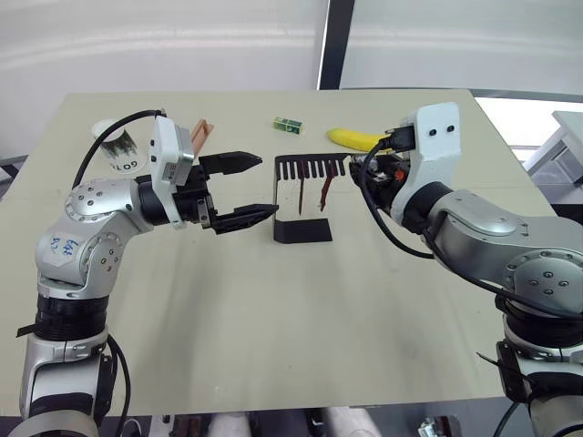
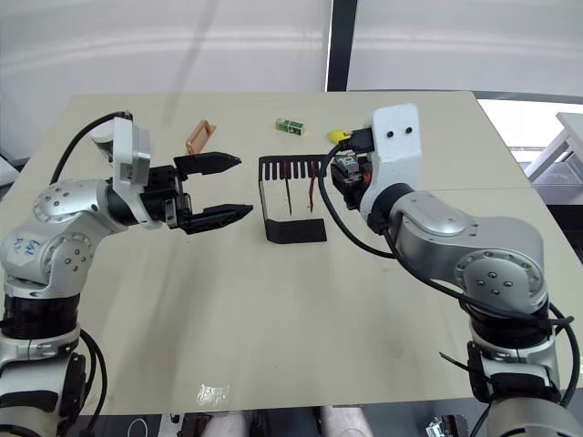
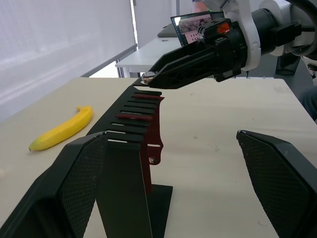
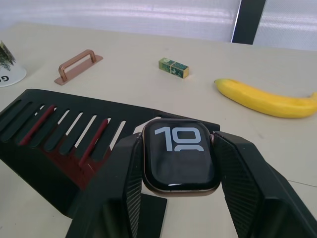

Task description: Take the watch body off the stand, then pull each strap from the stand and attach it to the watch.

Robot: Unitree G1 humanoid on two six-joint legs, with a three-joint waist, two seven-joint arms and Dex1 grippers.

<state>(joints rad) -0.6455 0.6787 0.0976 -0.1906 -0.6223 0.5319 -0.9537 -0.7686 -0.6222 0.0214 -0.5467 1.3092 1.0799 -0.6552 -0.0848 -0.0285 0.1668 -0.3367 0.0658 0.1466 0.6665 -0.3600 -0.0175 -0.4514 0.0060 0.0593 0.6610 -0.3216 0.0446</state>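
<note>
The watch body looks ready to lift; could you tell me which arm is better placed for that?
Right. The right gripper is closed on the watch body atop the stand, while the left gripper is open beside it.

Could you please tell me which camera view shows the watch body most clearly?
The right wrist view: the small rounded-square watch body with a glossy black face sits close up between the right tool's black fingers, digits readable. The left wrist view catches just a pale edge of it at those fingertips. In both eye views the right arm partly hides it.
</note>
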